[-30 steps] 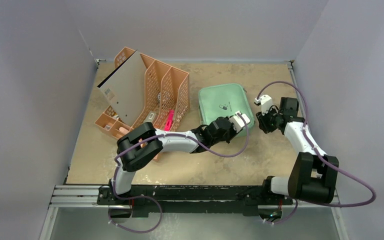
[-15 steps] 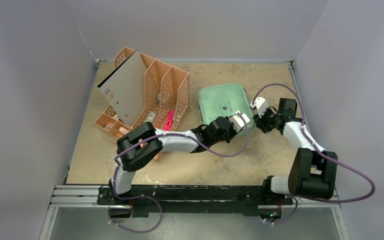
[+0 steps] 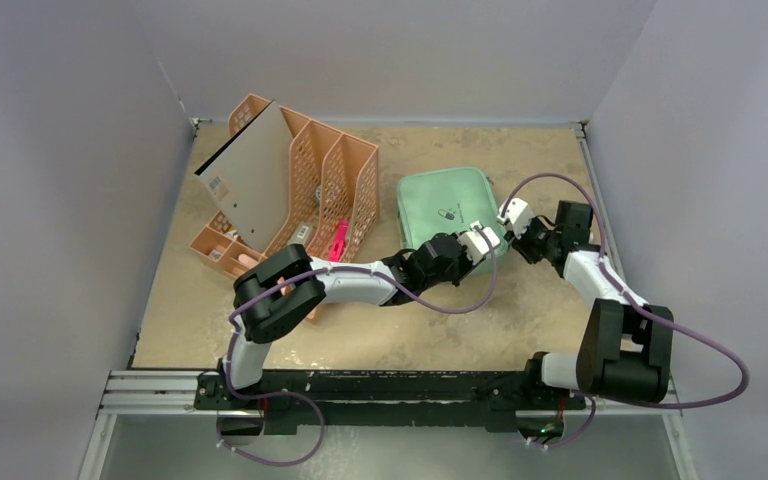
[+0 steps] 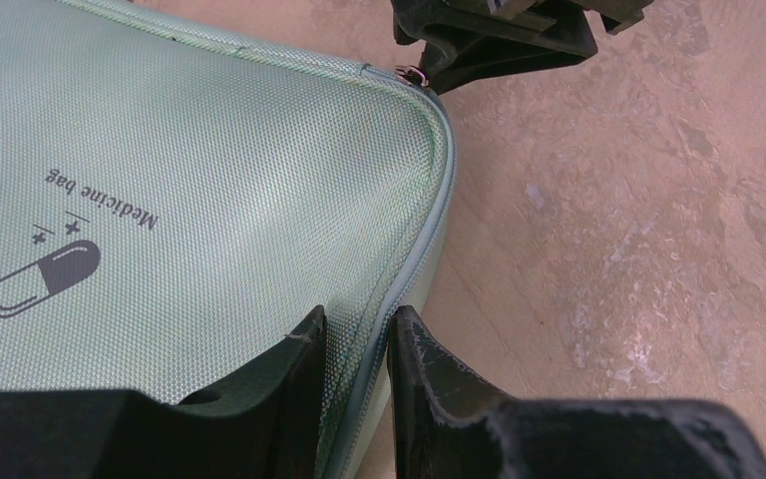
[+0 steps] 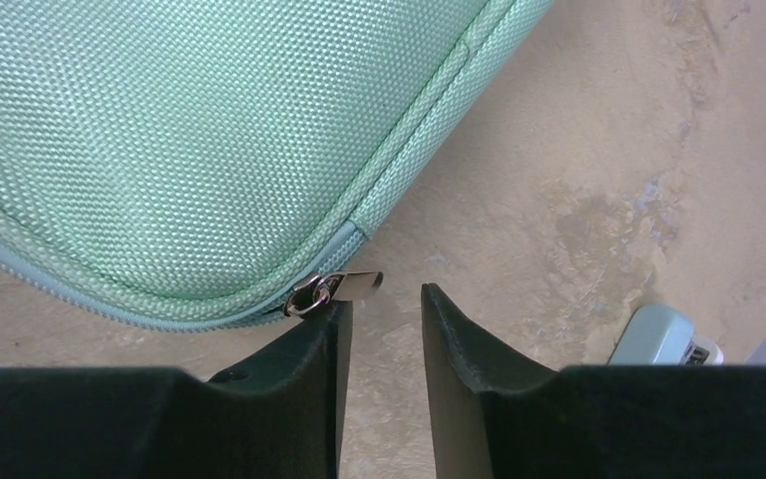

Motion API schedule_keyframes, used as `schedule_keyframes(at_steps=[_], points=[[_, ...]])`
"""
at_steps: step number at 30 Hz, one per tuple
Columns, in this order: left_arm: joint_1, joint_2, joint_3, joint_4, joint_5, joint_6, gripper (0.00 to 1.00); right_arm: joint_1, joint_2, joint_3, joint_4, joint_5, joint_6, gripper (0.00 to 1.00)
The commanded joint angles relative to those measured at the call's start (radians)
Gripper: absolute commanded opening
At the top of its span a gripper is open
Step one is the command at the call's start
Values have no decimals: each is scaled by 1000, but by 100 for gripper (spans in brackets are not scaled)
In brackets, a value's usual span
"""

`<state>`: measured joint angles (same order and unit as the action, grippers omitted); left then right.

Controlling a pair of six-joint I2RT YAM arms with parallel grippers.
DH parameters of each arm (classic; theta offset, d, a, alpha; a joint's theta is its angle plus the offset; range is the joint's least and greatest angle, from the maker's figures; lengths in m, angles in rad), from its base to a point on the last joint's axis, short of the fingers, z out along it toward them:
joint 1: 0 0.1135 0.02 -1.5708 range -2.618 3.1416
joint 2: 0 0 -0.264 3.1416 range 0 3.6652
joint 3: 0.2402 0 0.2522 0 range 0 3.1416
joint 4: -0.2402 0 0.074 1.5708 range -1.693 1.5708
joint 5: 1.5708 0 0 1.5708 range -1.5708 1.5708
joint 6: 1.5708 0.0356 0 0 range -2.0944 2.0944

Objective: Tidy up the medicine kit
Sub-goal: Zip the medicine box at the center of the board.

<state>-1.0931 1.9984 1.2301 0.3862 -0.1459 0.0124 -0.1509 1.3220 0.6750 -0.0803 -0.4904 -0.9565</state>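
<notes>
The mint-green medicine kit (image 3: 445,205) lies zipped shut on the tan table, its lid printed "Medicine bag" (image 4: 209,180). My left gripper (image 4: 357,324) is shut on the kit's near right edge, with the piped seam pinched between its fingers (image 3: 486,240). My right gripper (image 5: 384,299) is open at the kit's right near corner (image 3: 516,230). The metal zipper pull (image 5: 344,287) sticks out just above the tip of its left finger, not between the jaws. In the left wrist view the right gripper (image 4: 499,45) shows at the top, by the zipper.
An orange mesh file rack (image 3: 335,185) stands at the left back, with a grey board (image 3: 250,185) leaning in it and a pink item (image 3: 339,240) at its front. Grey walls (image 3: 700,150) close in the table on three sides.
My right arm has swung left and brought its gripper up to the kit's right near corner. The left gripper and the kit have stayed put.
</notes>
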Motion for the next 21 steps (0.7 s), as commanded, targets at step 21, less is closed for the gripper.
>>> schedule_keyframes(at_steps=[21], points=[[9,59,-27,-104,6,-56,25,2,-17,130,-159,-115,220,0]])
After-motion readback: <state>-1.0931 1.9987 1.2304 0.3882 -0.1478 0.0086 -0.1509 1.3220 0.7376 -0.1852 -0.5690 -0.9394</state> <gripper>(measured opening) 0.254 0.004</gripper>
